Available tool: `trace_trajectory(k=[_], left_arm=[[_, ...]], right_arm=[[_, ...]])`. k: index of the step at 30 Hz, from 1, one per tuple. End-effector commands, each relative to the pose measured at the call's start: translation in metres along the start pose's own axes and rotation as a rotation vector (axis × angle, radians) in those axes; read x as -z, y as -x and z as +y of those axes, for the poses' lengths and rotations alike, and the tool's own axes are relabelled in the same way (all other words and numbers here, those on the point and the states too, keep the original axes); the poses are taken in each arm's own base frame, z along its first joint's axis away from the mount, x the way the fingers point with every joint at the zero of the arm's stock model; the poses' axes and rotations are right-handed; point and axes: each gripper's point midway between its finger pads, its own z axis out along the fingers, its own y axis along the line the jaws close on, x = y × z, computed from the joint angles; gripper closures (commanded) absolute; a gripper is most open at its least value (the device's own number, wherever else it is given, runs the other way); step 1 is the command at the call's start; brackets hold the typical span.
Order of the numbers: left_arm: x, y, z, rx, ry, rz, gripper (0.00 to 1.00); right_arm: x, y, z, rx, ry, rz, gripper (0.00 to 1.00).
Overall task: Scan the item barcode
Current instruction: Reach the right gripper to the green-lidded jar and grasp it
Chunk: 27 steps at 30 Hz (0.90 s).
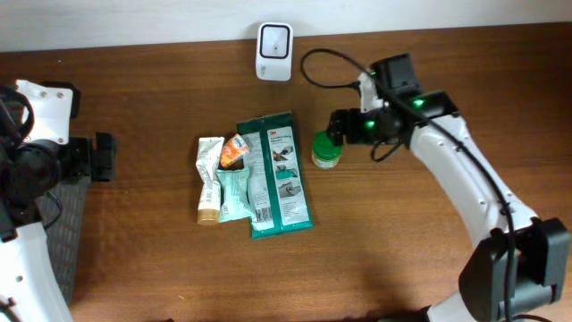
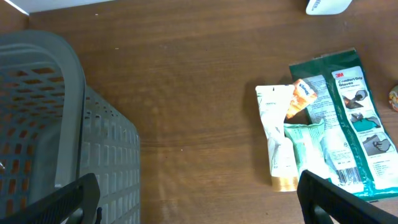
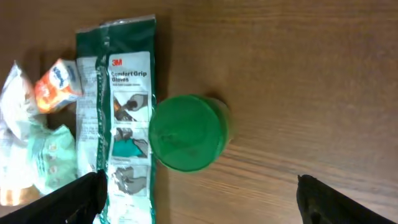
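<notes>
Items (image 1: pixel 255 179) for scanning lie grouped mid-worktop (image 1: pixel 134 241). A grey basket (image 2: pixel 37 124) sits at the left edge. Of the group, the green glove pack (image 1: pixel 279 172) is largest, then the white tube (image 1: pixel 208 179) and the mint pouch (image 1: pixel 234 192). A white scanner (image 1: pixel 274 51) stands at the far edge. A green-lidded jar (image 1: pixel 325 150) stands just beside the pack, and an orange sachet (image 1: pixel 234 152) lies on the pile. The right tool (image 3: pixel 199 202) hangs released by the jar. The left tool (image 2: pixel 202 202) is released near the basket.
</notes>
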Motion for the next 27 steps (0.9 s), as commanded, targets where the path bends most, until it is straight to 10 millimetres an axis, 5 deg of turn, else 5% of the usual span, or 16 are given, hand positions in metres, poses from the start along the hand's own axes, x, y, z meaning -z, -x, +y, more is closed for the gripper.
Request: trace_trajectory(k=[1,8,13,17,23,27], left_arm=[[0.004,0.003,0.002,-0.014,0.006,-0.013,0.01],[0.004,0.003,0.002,-0.014,0.006,-0.013,0.01],[0.004,0.003,0.002,-0.014,0.006,-0.013,0.01],[0.004,0.003,0.002,-0.014,0.005,-0.013,0.01],[0.004,-0.002,0.0,-0.009,-0.003,0.007,0.01],[0.004,-0.002,0.0,-0.009,-0.003,0.007,0.01]], right_arm=[[-0.01,0.013,0.024,-0.018,-0.051,-0.072,0.05],[-0.077,-0.005,0.014,-0.044,-0.123,0.029,0.05],[-0.079,-0.011,0.016,-0.019,-0.106,0.054,0.05],[-0.081,-0.013,0.017,0.167,-0.09,0.073,0.06],[-0.096,-0.019,0.017,0.157,-0.074,0.101,0.06],[-0.097,-0.019,0.016,0.127,-0.077,0.102,0.2]])
